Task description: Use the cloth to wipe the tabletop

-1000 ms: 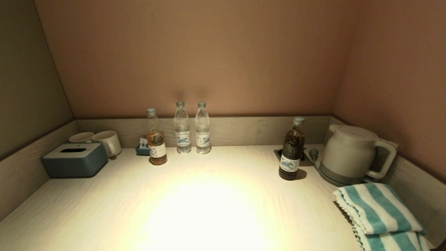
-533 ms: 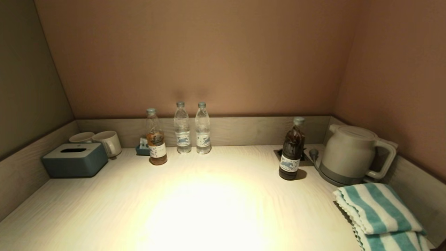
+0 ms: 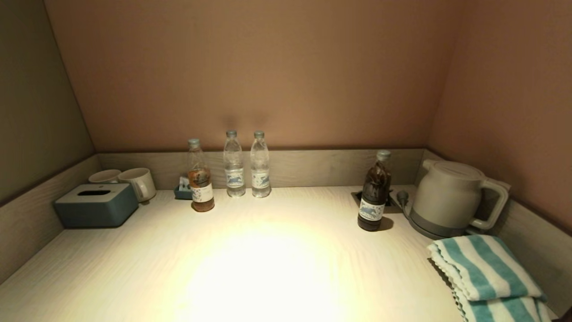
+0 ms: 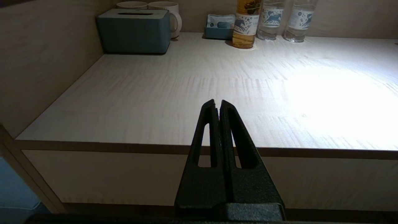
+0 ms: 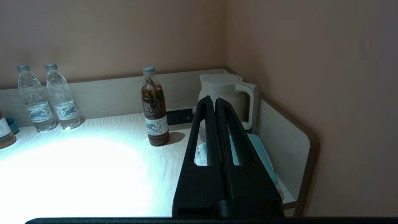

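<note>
The folded teal-and-white striped cloth (image 3: 485,273) lies at the near right corner of the pale tabletop (image 3: 268,268), in front of the kettle. Neither gripper shows in the head view. My right gripper (image 5: 214,99) is shut and empty, held short of the table's front edge above the cloth (image 5: 262,152), which its fingers mostly hide. My left gripper (image 4: 217,101) is shut and empty, low in front of the table's front edge (image 4: 93,145) on the left side.
A cream kettle (image 3: 451,197) stands at the back right, a dark bottle (image 3: 374,192) beside it. Three bottles (image 3: 234,165) stand along the back rim. A teal tissue box (image 3: 96,205) and two mugs (image 3: 136,181) sit at the back left.
</note>
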Available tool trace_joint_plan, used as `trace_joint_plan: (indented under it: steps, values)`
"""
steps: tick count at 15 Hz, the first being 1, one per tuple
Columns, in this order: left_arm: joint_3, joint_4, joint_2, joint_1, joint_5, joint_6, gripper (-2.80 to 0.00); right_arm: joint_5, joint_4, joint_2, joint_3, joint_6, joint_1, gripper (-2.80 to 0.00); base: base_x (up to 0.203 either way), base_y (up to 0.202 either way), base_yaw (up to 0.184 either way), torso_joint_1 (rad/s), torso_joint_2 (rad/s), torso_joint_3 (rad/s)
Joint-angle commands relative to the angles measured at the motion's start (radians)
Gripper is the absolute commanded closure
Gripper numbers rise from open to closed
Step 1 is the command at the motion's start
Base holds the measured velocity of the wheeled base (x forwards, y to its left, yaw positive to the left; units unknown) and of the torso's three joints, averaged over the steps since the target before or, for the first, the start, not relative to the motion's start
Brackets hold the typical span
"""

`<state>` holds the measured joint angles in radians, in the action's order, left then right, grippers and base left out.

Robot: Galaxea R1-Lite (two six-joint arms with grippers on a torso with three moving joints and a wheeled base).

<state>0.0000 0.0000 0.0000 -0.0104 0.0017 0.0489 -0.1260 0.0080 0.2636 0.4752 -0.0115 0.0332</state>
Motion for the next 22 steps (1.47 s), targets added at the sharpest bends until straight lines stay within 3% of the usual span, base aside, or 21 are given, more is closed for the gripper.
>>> trace_joint_plan:
  steps: [1,7,11,17,22]
  values:
    - [0.0,0.0,0.002,0.0,0.0,0.0,0.0,-0.006,-0.055,-0.033,-0.046,0.001,-0.004,0.0,0.0,0.0,0.0,0.0,0.0,0.0]
    - [0.0,0.0,0.002,0.0,0.0,0.002,0.0,-0.004,-0.083,-0.105,-0.121,0.013,-0.019,0.0,0.0,0.0,0.0,0.0,0.0,0.0]
    - [0.0,0.0,0.002,0.0,0.0,0.0,0.0,0.013,-0.093,-0.256,-0.271,0.072,-0.027,0.0,0.0,0.0,0.0,0.0,0.0,0.0]
    - [0.0,0.0,0.002,0.0,0.0,0.0,0.0,0.051,-0.283,-0.261,-0.458,0.082,-0.027,0.0,0.0,0.0,0.0,0.0,0.0,0.0]
    - [0.0,0.0,0.002,0.0,0.0,0.002,0.0,0.086,-0.242,-0.261,-0.475,0.077,-0.027,0.0,0.0,0.0,0.0,0.0,0.0,0.0]
